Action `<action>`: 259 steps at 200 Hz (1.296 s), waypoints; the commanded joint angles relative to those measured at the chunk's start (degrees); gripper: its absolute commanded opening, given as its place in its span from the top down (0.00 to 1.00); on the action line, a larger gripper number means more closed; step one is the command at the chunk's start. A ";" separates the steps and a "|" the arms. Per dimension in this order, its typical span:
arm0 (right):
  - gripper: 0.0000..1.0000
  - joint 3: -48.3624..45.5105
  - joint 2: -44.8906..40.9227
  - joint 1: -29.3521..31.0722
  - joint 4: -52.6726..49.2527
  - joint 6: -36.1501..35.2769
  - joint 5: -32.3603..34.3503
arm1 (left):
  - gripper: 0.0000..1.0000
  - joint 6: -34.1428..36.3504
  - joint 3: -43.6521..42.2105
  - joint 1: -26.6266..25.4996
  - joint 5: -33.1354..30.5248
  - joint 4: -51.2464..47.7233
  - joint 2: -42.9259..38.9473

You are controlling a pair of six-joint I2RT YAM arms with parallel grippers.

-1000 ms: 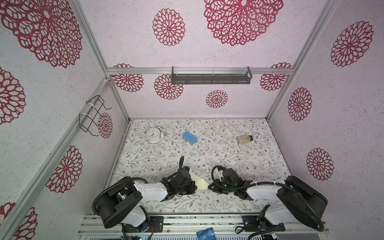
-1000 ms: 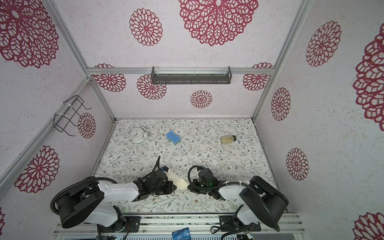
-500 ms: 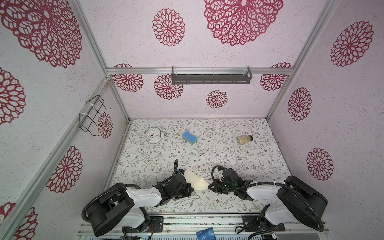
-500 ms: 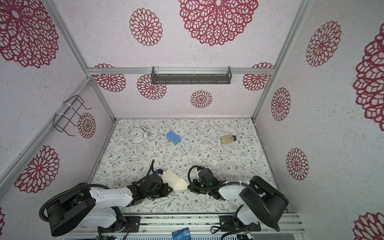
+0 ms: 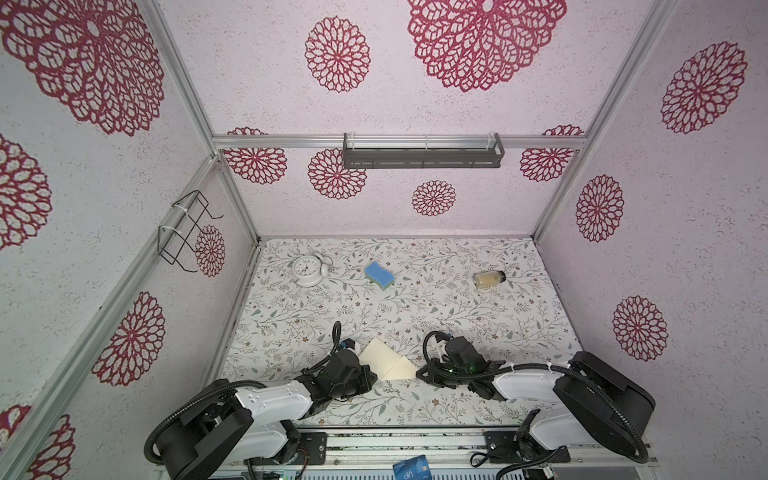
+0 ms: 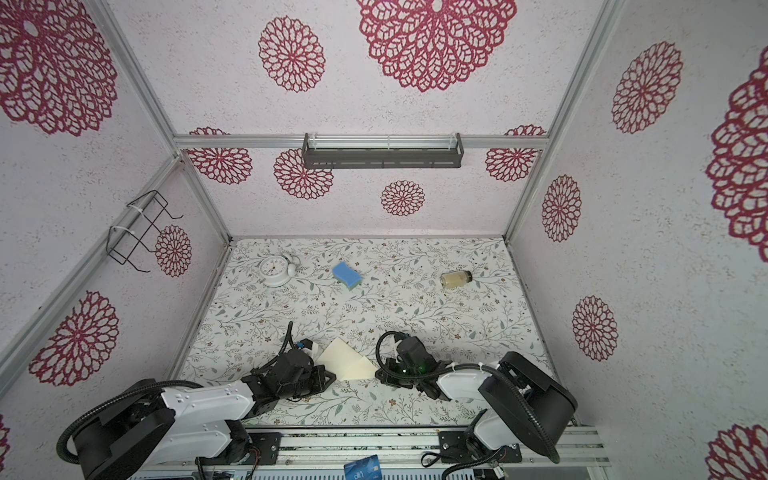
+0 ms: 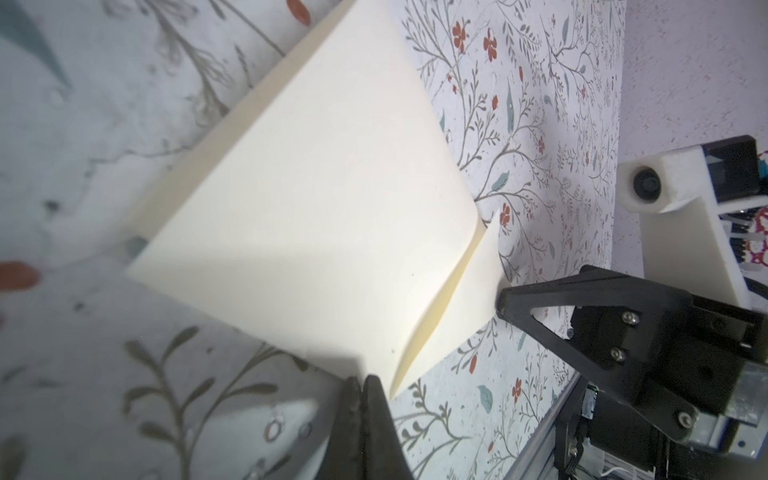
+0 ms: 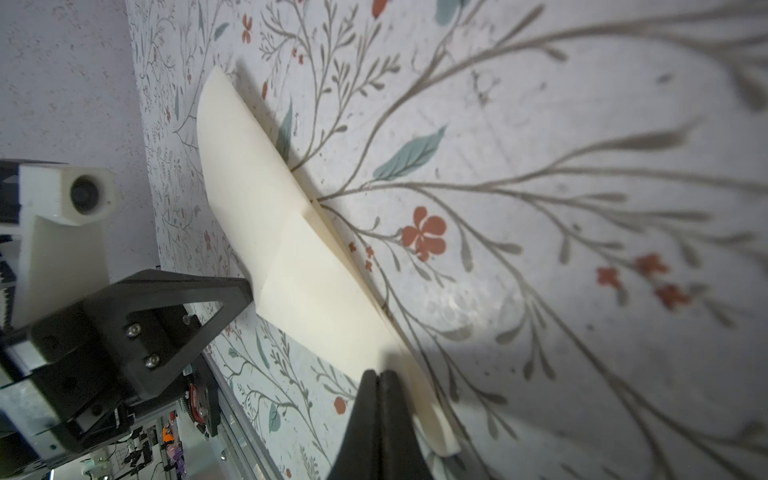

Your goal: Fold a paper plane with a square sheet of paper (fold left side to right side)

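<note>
- The left-to-right fold is judged to be in hand. The square sheet of paper (image 5: pixel 382 358) is being held at the front middle of the tabletop (image 5: pixel 457 316), between the two arms, with its left part raised off the surface and its right part lying flat.
- The left end effector (image 7: pixel 360 390) is being held fully closed, and the raised edge of the sheet appears to be pinched between its tips.
- The right end effector (image 8: pixel 378 384) is likewise being held fully closed, its tips set against the sheet's right corner. Whether that corner is being pinched or only pressed down cannot be told.
- The next move is judged to be calling for the raised edge to be laid over onto the right edge. The corners are then to be matched and the crease pressed flat while the right side is being pinned.
</note>
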 commanded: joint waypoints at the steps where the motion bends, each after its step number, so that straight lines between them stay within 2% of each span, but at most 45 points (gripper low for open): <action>1: 1.00 -1.63 0.95 0.22 -8.73 0.65 3.11 | 1.00 0.74 -1.44 1.05 -3.60 -17.24 -1.16; 40: 1.00 -1.23 1.24 0.20 -8.50 0.50 2.49 | 1.00 1.51 4.17 0.96 -4.98 -25.67 -10.38; 65: 1.00 -0.85 0.95 0.22 -8.77 0.15 2.48 | 1.00 1.51 7.79 0.54 -4.88 -26.32 -11.52; 98: 1.00 -0.96 0.73 0.21 -8.43 0.21 2.57 | 1.00 2.84 14.71 -2.74 -6.20 -24.93 -5.63; 160: 1.00 -0.58 0.16 0.22 -8.42 0.26 2.28 | 1.00 5.55 26.12 -6.78 -5.56 -17.43 12.15; 212: 1.00 0.30 0.11 0.17 -8.94 -0.40 1.56 | 1.00 4.29 27.03 -7.99 -6.19 -13.73 20.86; 259: 1.00 -0.43 -3.10 -0.34 -10.51 -0.43 1.42 | 1.00 2.83 24.50 -8.43 -5.95 -10.83 23.73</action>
